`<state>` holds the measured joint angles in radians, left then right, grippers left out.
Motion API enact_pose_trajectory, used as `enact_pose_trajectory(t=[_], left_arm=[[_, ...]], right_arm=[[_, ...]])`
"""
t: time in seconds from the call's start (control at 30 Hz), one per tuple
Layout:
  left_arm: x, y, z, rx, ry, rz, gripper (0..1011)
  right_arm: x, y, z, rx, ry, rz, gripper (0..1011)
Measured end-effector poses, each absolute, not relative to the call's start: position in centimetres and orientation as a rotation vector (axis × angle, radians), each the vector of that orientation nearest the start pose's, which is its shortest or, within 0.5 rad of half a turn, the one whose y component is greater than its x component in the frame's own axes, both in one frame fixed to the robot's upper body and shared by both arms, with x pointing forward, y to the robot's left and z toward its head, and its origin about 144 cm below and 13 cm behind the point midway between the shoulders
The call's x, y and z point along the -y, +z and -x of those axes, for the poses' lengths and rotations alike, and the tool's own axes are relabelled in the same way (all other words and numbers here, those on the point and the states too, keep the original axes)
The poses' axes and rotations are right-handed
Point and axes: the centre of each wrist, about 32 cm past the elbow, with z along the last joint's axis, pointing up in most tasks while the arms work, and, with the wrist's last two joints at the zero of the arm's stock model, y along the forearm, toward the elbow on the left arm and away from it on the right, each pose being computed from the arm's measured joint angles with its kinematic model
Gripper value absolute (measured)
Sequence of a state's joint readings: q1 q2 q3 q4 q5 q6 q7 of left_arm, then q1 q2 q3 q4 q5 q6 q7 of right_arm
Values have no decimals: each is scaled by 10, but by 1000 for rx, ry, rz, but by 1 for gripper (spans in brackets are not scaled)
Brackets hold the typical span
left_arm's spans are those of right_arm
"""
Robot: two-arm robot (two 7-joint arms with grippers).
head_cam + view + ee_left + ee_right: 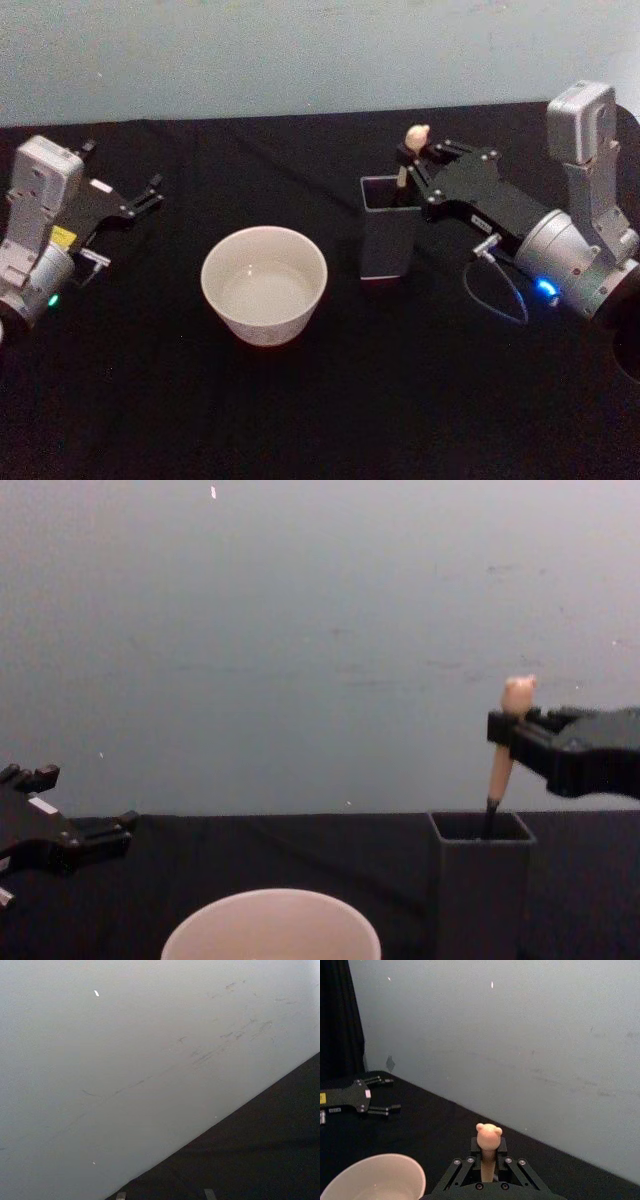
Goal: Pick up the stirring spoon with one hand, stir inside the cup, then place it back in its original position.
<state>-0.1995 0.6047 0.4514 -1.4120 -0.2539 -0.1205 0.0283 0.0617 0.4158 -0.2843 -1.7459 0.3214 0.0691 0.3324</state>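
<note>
Matte black cloth (330,400); right gripper (409,168) fingers pinching slim bear-knobbed stirring spoon (416,137); left gripper (150,192) fingers spread.

This looks like a plain robot test setup in a lab rather than a home or kitchen. A black cloth covers the surface (320,420) from edge to edge, and a bare, scuffed pale grey wall (320,630) rises right behind its far edge. A dark curtain (340,1015) hangs at the wall's end beyond the surface's far left corner.
</note>
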Motion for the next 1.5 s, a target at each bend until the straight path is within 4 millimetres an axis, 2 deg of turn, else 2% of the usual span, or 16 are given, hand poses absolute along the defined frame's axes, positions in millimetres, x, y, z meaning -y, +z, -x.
enact_pose_trajectory(t=[0.53, 1.5], left_arm=[[-310, 1140, -489, 285, 1248, -304, 1001], [-310, 1140, -489, 285, 1248, -305, 1001]], right_arm=[[237, 1184, -462, 34, -931, 102, 172], [237, 1179, -461, 20, -925, 125, 177]])
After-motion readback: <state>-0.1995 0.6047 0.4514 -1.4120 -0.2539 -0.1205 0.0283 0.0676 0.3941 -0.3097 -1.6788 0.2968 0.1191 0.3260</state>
